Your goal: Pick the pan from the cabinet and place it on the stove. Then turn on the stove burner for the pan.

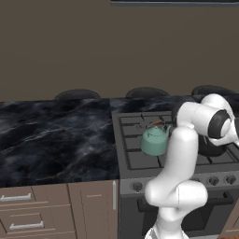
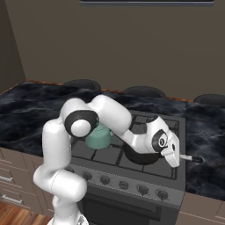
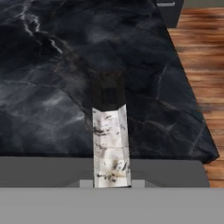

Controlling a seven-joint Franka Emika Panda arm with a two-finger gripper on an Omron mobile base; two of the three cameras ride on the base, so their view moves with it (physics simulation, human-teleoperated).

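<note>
On the stove (image 1: 140, 161), seen from the left base view, a teal kettle (image 1: 154, 140) stands on the grates, and the pan (image 1: 211, 145) sits to its right, mostly hidden behind the arm.

From the right base view, the pan (image 2: 141, 156) rests on the front right grate, its handle (image 2: 191, 158) pointing right; the gripper (image 2: 176, 159) is closed narrowly on that handle.

In the hand view, the handle (image 3: 110, 140) reaches out over the dark marble counter (image 3: 52, 87), with wood floor (image 3: 201, 57) beyond.
</note>
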